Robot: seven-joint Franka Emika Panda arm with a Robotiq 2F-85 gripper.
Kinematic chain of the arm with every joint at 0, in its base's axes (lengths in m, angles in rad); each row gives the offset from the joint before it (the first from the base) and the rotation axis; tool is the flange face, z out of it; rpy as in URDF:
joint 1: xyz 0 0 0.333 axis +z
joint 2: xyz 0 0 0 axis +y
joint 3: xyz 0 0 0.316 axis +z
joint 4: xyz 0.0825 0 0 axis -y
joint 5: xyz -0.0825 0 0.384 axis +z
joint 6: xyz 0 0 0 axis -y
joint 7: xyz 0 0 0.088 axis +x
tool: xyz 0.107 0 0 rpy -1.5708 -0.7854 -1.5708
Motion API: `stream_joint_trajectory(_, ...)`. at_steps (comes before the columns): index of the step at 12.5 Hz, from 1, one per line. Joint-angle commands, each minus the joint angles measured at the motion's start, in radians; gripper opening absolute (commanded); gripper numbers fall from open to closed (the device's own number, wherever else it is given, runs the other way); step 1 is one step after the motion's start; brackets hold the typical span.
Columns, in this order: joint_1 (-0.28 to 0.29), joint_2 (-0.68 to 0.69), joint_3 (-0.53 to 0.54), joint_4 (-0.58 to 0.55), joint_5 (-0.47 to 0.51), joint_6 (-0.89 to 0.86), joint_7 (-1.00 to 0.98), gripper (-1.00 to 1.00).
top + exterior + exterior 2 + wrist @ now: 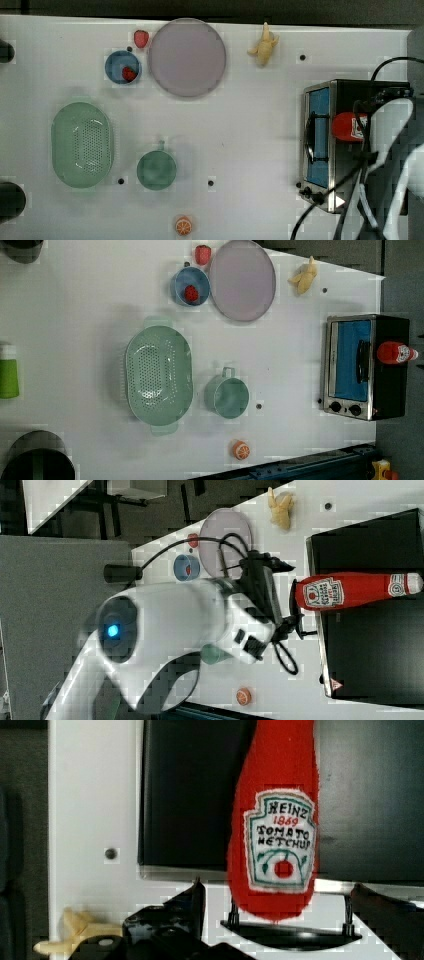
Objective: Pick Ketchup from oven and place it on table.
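Atop oven (390,390) lies ketchup (395,352); hand (295,625) open nearby.

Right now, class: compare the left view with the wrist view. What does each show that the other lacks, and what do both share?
Left view alone: the green colander, green cup, blue bowl holding a strawberry, orange half, and the oven's blue glass door.

Wrist view alone: the label's readable words, "Heinz Tomato Ketchup".

Both: the ketchup on top of the black oven, the yellow toy, and the white table.
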Motion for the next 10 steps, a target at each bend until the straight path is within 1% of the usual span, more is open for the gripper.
stream_joint_trajectory(1, -0.038, 0.083, -0.002, 0.035, -0.004, 0.044, 0.018, 1.0)
stream_joint_trajectory(5, -0.048, 0.14, 0.0, 0.029, 0.016, 0.061, 0.018, 1.0)
stream_joint_trajectory(9, -0.051, 0.152, 0.002, 0.001, 0.03, 0.069, 0.018, 1.0)
stream_joint_trajectory(10, -0.052, 0.152, 0.002, -0.005, 0.03, 0.086, 0.018, 0.92)
